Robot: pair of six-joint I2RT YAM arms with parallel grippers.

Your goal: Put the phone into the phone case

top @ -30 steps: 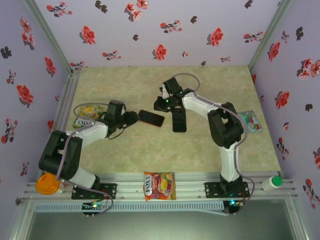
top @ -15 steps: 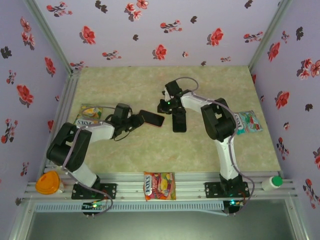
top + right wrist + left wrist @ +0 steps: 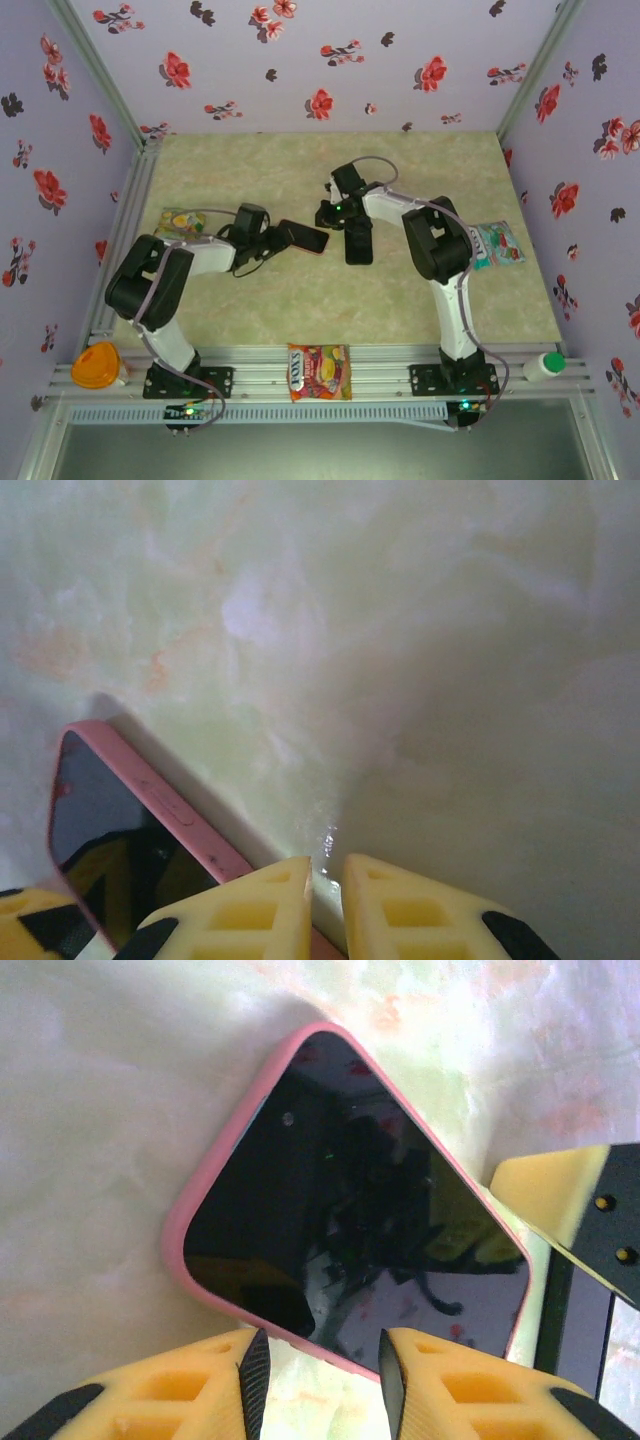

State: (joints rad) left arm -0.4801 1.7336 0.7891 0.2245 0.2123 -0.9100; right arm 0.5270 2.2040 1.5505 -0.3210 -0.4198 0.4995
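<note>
Overhead, the phone (image 3: 303, 237) lies flat near the middle of the table (image 3: 300, 310), glossy dark face up. It sits inside the pink case (image 3: 180, 1245), whose rim runs round it on the left wrist camera. Both arms are reached in to it, one from each side.

My left gripper (image 3: 320, 1375) is low at the phone's long edge. The jaws stand part-way apart, and the pink rim crosses just past the tips. The phone is far wider than the gap, so I log nothing clamped here.

My right gripper (image 3: 327, 890) is at the far end of the case, close to the table. Its fingers (image 3: 420, 915) are drawn almost together, with only a thin slit between them. The pink rim, side button showing, runs in under one finger and towards the slit. The frame cuts off there, so I can't tell whether they pinch the rim or merely sit over it.

A black slab (image 3: 358, 242) lies flat just right of the phone, beside the case's corner.

Well clear of all this:
- a red packet (image 3: 318, 372) on the front rail (image 3: 400, 375)
- a yellow-green packet (image 3: 180, 222) at the table's left edge
- a teal packet (image 3: 498, 243) at the table's right edge
</note>
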